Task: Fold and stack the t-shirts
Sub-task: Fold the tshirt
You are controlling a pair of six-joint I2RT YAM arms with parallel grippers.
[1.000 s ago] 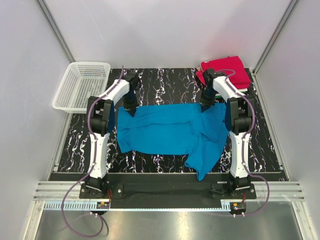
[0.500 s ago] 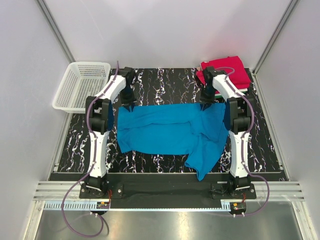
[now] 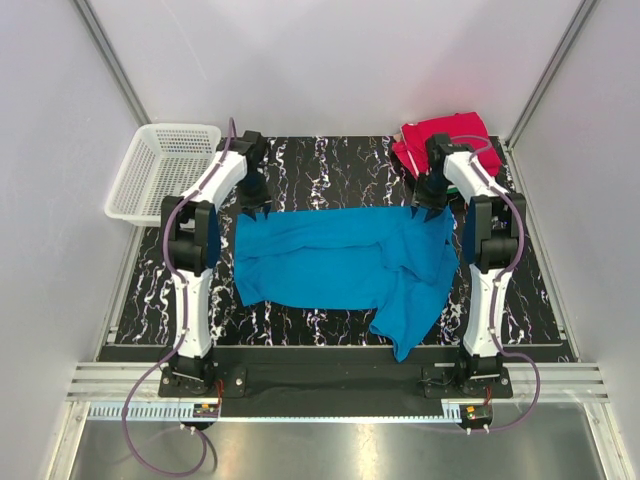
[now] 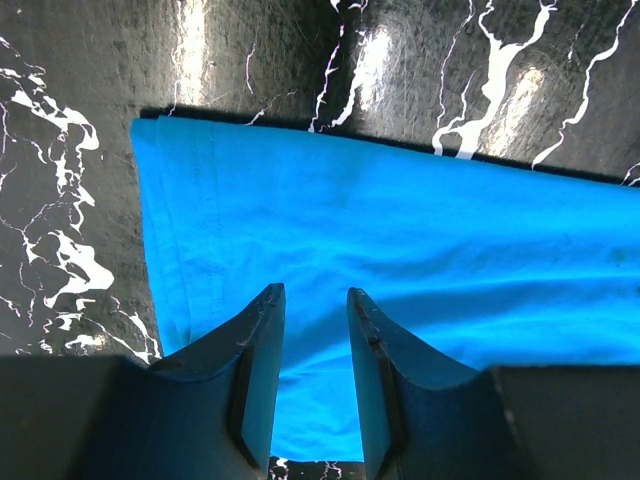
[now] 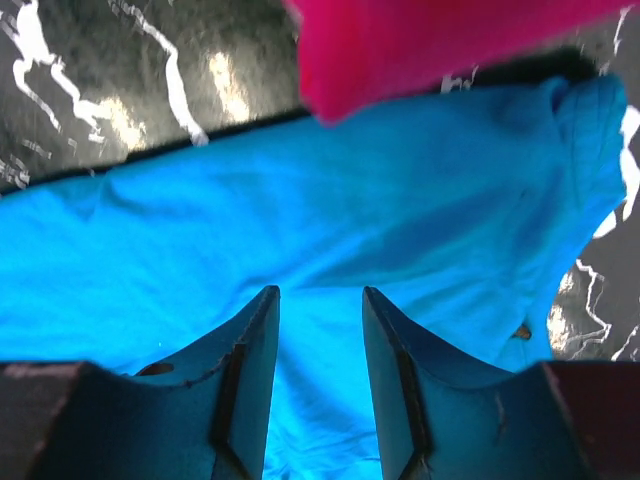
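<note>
Left gripper [image 4: 315, 292] over the cloth, jaws spread, nothing between them; the blue t-shirt [image 4: 400, 225] lies right under it and runs off to its right, the far edge straight along the black marbled table [image 4: 90, 90] just ahead. Further out to its left, the white mesh basket [image 3: 165, 172]. Right gripper [image 5: 320, 292], fingers parted too, empty, poised above the shirt's other far corner, a sleeve bunched to its right. Just beyond it sits the red t-shirt [image 5: 440, 40], close against the blue one's edge, while behind it a fold of blue trails back toward the arm bases
</note>
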